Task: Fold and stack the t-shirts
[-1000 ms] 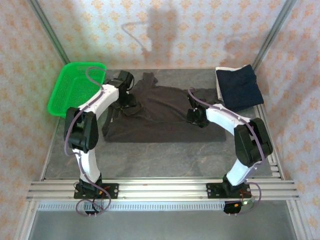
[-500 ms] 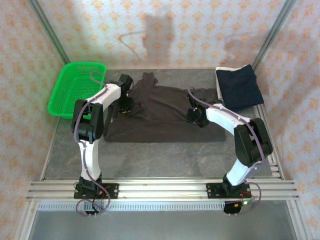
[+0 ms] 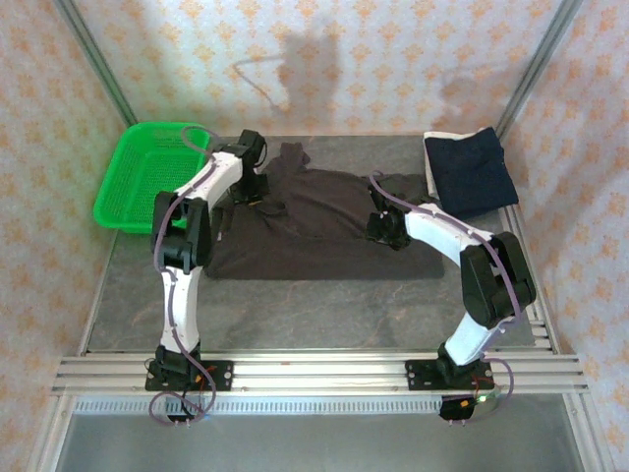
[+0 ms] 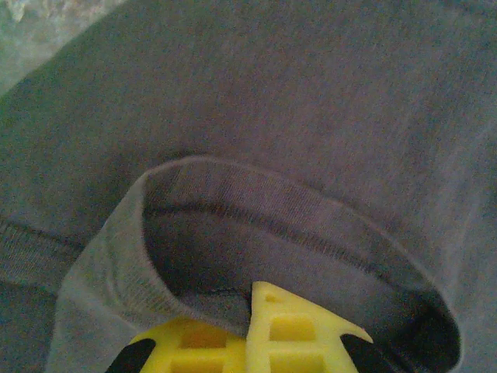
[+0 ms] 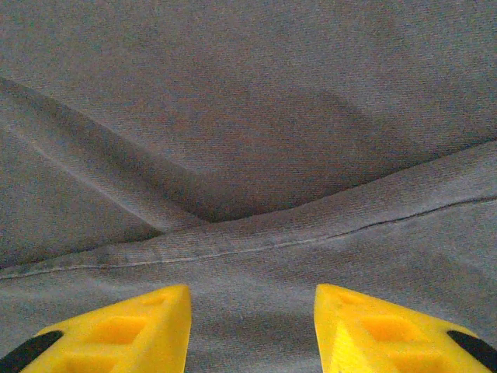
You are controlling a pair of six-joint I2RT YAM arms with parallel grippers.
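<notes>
A dark charcoal-brown t-shirt point(image 3: 324, 231) lies spread across the middle of the table. My left gripper point(image 3: 253, 191) is at its back left part, near the sleeve. In the left wrist view the yellow fingers point(image 4: 303, 330) are pressed together with a fold of the shirt's hemmed edge point(image 4: 202, 299) pinched between them. My right gripper point(image 3: 379, 226) rests low over the shirt's right part, and its yellow fingertips point(image 5: 147, 322) stand apart above a seam point(image 5: 256, 242) with nothing gripped. A folded navy t-shirt point(image 3: 472, 172) lies at the back right on a white one showing as a thin edge point(image 3: 429, 165).
A green mesh basket point(image 3: 145, 175) stands at the back left, close to my left arm. Metal frame posts rise at the back corners. Bare grey table point(image 3: 324, 315) stretches between the shirt and the arm bases.
My left gripper has shut on the shirt's edge and drawn a little toward the back. The left arm's elbow has swung right. The right arm has not moved.
</notes>
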